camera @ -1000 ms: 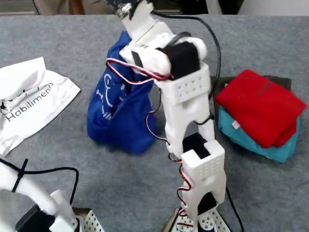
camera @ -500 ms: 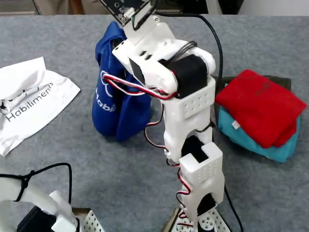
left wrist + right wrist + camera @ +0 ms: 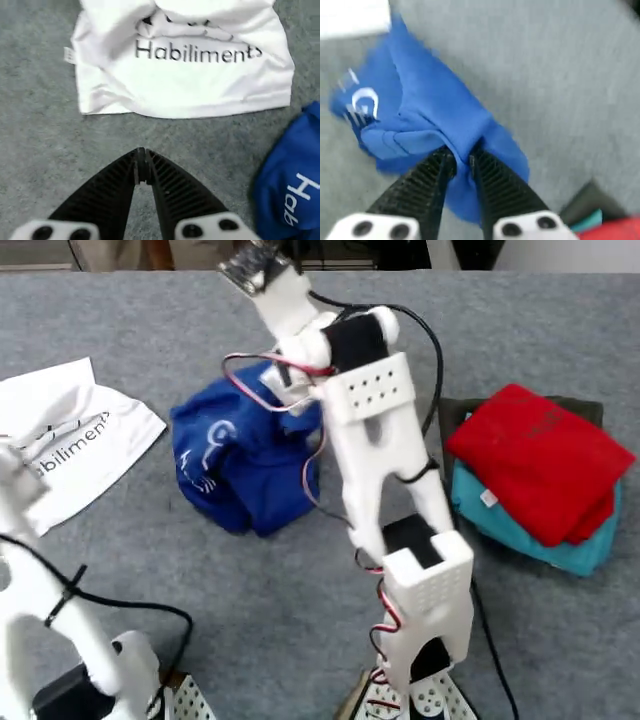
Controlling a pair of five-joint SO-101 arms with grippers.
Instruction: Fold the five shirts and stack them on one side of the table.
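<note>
One ridge of the blue shirt (image 3: pixel 420 117) is being pinched from above by the right end effector (image 3: pixel 462 156), the left end effector (image 3: pixel 141 162) hovering clenched and empty nearer the white shirt (image 3: pixel 185 75).

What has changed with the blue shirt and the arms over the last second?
The right arm, its jaws shut on the blue shirt, lowered it: the shirt hung tall, now it slumps in a heap on the table. The left arm moved at the near left, by the white shirt. The white shirt and the red shirt on the stack at right stayed put.
</note>
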